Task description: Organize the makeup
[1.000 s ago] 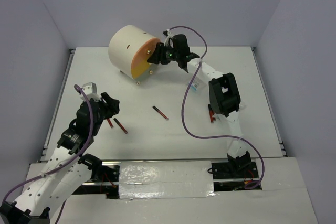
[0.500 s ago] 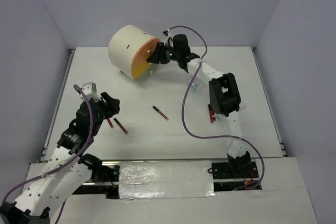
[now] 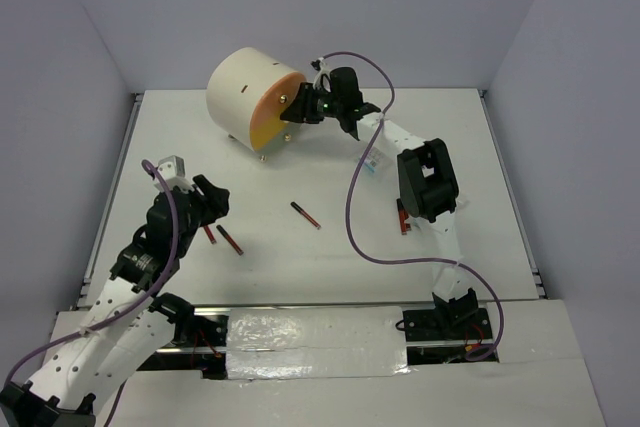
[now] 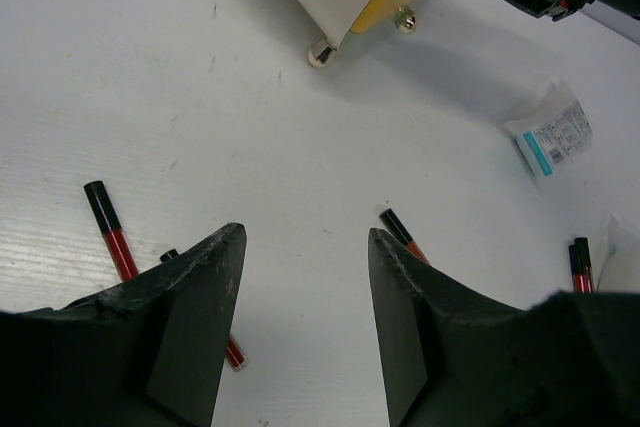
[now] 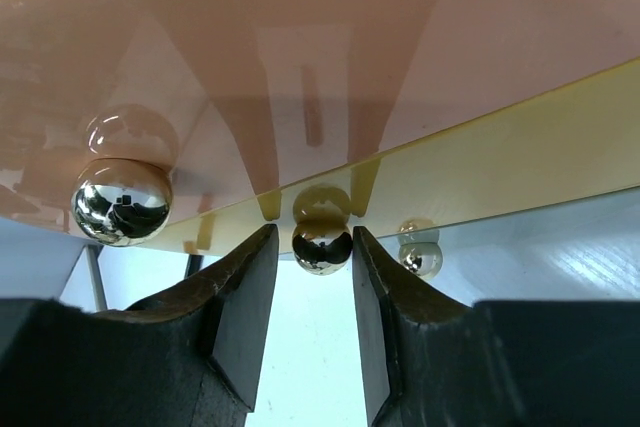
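The makeup lies loose on the white table. One black-and-red stick [image 3: 305, 214] is mid-table, and two more [image 3: 230, 240] [image 3: 209, 234] lie by my left gripper [image 3: 210, 209]. That gripper hovers open over bare table [image 4: 305, 237], with a stick [image 4: 110, 232] to its left and another [image 4: 400, 232] by its right finger. A clear packet [image 3: 373, 162] [image 4: 550, 134] lies under the right arm. My right gripper [image 3: 297, 107] is at the cream chest [image 3: 245, 92]. Its fingers flank a small gold knob [image 5: 322, 244] on the yellow drawer front [image 5: 500, 157], with a thin gap on the left side.
Two more gold knobs [image 5: 122, 200] [image 5: 420, 257] flank the middle one. Another black-and-red stick [image 3: 402, 219] [image 4: 580, 262] lies beside the right arm's elbow. A purple cable [image 3: 352, 227] loops over the table's right half. Grey walls close in the table.
The right gripper's jaws have narrowed around the gold knob. Both arms and the makeup stay where they were.
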You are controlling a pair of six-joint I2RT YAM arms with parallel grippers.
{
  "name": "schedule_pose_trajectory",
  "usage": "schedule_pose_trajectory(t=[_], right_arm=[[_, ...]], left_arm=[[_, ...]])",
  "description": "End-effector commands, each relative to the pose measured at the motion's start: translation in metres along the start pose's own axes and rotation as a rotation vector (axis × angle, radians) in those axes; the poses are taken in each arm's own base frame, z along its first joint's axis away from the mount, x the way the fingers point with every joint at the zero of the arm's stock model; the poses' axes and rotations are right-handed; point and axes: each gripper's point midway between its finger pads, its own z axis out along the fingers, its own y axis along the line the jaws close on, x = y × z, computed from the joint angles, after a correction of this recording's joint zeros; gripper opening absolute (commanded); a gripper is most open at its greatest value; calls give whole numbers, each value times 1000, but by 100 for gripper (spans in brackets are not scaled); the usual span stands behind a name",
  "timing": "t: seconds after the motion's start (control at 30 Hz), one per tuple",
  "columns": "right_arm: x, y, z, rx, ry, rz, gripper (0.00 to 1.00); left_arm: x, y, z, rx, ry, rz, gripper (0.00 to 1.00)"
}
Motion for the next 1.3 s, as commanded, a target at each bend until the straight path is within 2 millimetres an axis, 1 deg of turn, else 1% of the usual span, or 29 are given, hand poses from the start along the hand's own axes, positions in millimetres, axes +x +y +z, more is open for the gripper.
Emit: schedule_pose_trajectory(t=[0.0,0.1,0.23,0.3,0.33,0.37,0.4,0.43,0.47,0.53,0.57,0.6,0.63,0.67,0.7,0.73,0.77,0.8,0.83,0.87,0.9,0.93,1.0,1.03,1.07,1.13,1.17,1.23,1.27], right_arm=[[-6,0,2,-28,-26,-25,43],[-7,2,1,-34,-28,-25,40],[-5,1,-2,-41,-21,-19,33],[-7,1,-5,-45,-26,-19,28],[-3,-2,-7,-44,-18,-10,26],[-3,1,-10,-51,-19,-12,25],[-8,-2,-15,-53,-32,-13,25],[-1,-6,-17,-47,-22,1,24],[-5,-5,-23,-51,-30,-2,24],[0,-10,-32,-50,-21,3,23],[-4,-4,-38,-62,-27,-11,23],[4,-9,-42,-54,-17,-4,23],[-1,-7,-49,-54,-27,-20,23],[1,-6,-53,-55,-23,-23,23],[9,-10,-56,-49,-9,-11,23],[5,-9,-63,-48,-19,-18,23],[12,-14,-67,-39,-8,-4,23],[15,-13,-69,-41,-2,1,23],[12,-12,-76,-37,-10,-2,23],[15,-12,-78,-37,-7,-3,23],[23,-15,-81,-32,6,7,23],[19,-12,-86,-35,-2,-1,23],[28,-15,-92,-24,6,18,24],[26,-12,-96,-29,1,15,24],[29,-16,-101,-18,4,22,24],[28,-14,-109,-19,0,16,24],[31,-15,-112,-16,6,14,24],[30,-13,-117,-14,1,6,24],[32,-15,-120,-11,3,8,25]], left_arm=[[-20,-15,-1,47,-54,-30,64],[-20,-15,-1,47,-52,-31,64],[-19,-15,0,50,-53,-33,64],[-19,-15,0,49,-51,-32,64],[-19,-15,0,49,-55,-35,64],[-19,-15,0,49,-55,-35,64],[-19,-15,0,48,-52,-34,64],[-19,-15,0,47,-52,-34,64],[-19,-15,0,47,-54,-36,64],[-17,-14,2,45,-51,-38,65],[-16,-14,2,45,-49,-40,65],[-16,-14,3,47,-49,-42,66],[-15,-15,3,51,-48,-45,66],[-14,-15,4,52,-45,-45,66],[-13,-16,5,54,-42,-44,67],[-14,-17,6,58,-45,-47,67],[-12,-17,6,59,-41,-46,67],[-12,-18,7,60,-40,-46,67],[-12,-18,8,60,-40,-46,67],[-13,-19,8,65,-42,-47,67],[-12,-19,8,67,-39,-45,67],[-13,-20,8,70,-41,-48,68],[-13,-19,8,68,-41,-46,68],[-13,-19,8,68,-41,-46,68],[-12,-18,7,67,-42,-48,68],[-12,-18,6,68,-45,-52,68],[-12,-17,5,69,-46,-52,68],[-10,-16,5,65,-47,-57,68],[-10,-15,5,66,-48,-57,68]])
